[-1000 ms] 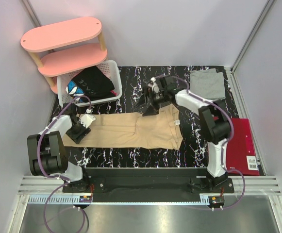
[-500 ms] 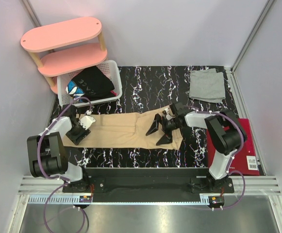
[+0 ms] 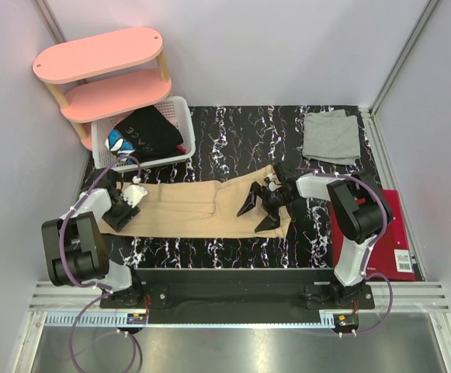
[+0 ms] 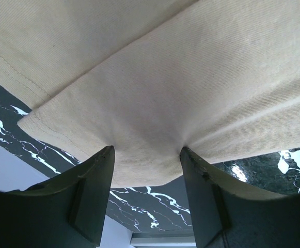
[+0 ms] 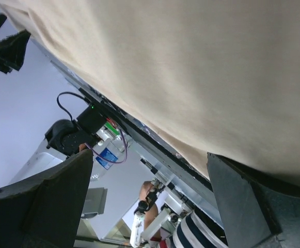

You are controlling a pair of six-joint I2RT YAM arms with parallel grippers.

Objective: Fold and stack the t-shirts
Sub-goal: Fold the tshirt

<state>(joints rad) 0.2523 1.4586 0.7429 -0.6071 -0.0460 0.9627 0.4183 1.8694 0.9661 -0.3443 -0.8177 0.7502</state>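
Tan shirt [image 3: 194, 206]: it is lying lengthwise across the middle of the table [image 3: 233, 136], already narrowed into a long band with one end toward each arm.

Left gripper [image 3: 121, 214]: it is sitting on the band's left end with its jaws part-way apart and its tips bearing down on the cloth near the hem. The wrist view is showing flat cloth between the fingers [image 4: 95, 191], not a pinch. Judgement: it is acting as an anchor, so that the band does not slide when the other end is worked.

Right gripper [image 3: 258, 210]: it is sitting low over the band's right end, jaws spread wide and holding nothing. Whether it is touching the cloth cannot be told. Judgement: it is lining up to take that end for a crosswise fold toward the left.

Grey shirt [image 3: 331, 137]: it is lying flat at the far right corner, well apart from the tan one, and is probably waiting as part of the stack.

Folder [image 3: 376, 233]: it is lying beside the right arm, with neither gripper near it.
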